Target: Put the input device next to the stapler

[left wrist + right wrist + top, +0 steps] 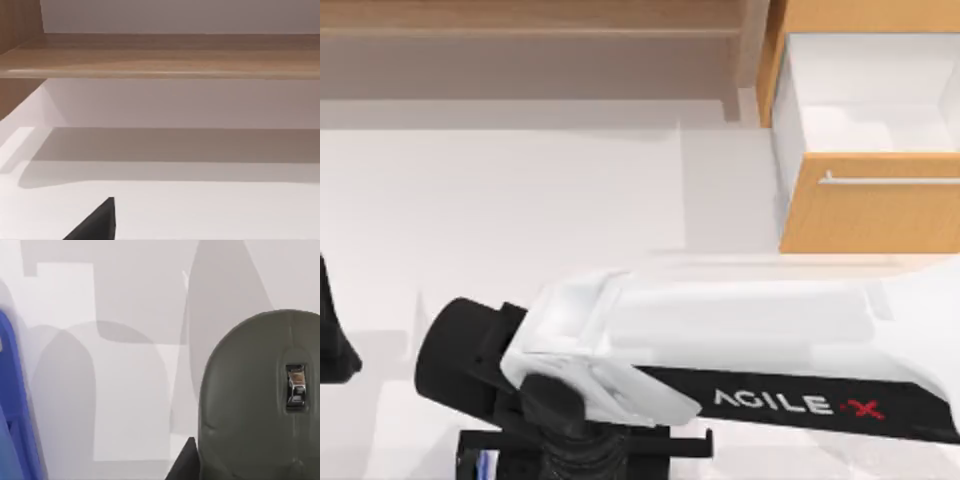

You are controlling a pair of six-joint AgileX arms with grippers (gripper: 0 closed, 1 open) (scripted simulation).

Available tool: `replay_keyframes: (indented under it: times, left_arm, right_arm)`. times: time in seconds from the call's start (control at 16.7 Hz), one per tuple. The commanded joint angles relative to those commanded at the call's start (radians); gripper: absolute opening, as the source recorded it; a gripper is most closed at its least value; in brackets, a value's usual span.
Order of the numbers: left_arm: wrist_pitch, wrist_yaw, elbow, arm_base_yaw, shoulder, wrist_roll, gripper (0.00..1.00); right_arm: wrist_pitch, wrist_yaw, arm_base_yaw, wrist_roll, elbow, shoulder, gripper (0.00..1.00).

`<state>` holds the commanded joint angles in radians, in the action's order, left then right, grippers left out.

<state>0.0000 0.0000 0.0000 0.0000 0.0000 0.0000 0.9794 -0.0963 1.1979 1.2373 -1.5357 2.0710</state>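
Observation:
The input device (260,400), a dark grey oval mouse with a scroll wheel, sits close under my right wrist camera. A black finger (185,460) presses against its side. My right arm reaches from the table's right to its front left, and my right gripper (582,455) points down there, shut on the mouse and covering it from above. The stapler (12,405) shows as a bright blue strip a short way from the mouse, with bare table between them. A small blue bit of the stapler (485,465) peeks out beside the gripper. My left arm (335,340) is parked at the left edge.
A wooden cabinet with an open white drawer (865,110) stands at the back right. A wooden shelf (520,20) runs along the back, and the left wrist view looks at that shelf (160,55) over the white table (520,200).

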Motion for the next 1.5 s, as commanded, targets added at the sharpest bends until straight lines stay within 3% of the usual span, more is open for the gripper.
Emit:
replay_keyframes:
  times: [1.5]
  left_arm:
    - [0.0, 0.0, 0.0, 0.0, 0.0, 0.0, 1.0]
  right_arm:
    - [-0.041, -0.002, 0.013, 0.007, -0.012, -0.025, 0.0]
